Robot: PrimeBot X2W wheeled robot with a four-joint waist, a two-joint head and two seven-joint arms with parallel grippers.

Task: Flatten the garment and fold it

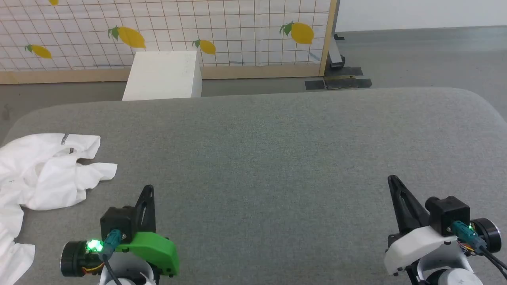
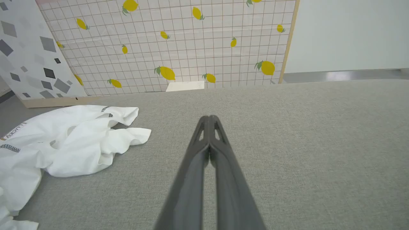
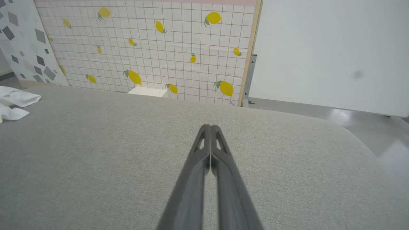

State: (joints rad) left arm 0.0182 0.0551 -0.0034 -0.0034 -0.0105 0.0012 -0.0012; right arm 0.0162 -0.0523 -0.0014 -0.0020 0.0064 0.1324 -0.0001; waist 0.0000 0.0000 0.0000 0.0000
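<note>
Left end effector [image 2: 209, 118] sits near crumpled garment [image 2: 70, 143], elongated near-to-far.

Garment [image 1: 47, 170] lies bunched on the padded table [image 1: 277, 150], at its left edge. Left gripper [image 1: 148, 189] over the table's near-left, just right of the garment, not touching. Right gripper [image 1: 393, 180] over the table's near-right. Box [image 1: 162, 75] behind the table's far edge, left of centre; partition panel [image 1: 237, 35] behind the box.

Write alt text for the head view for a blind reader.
A crumpled white T-shirt lies at the left edge of a grey fabric surface. The robot's left hand and right hand, both shut and empty, show at the lower corners, clear of the shirt.
</note>
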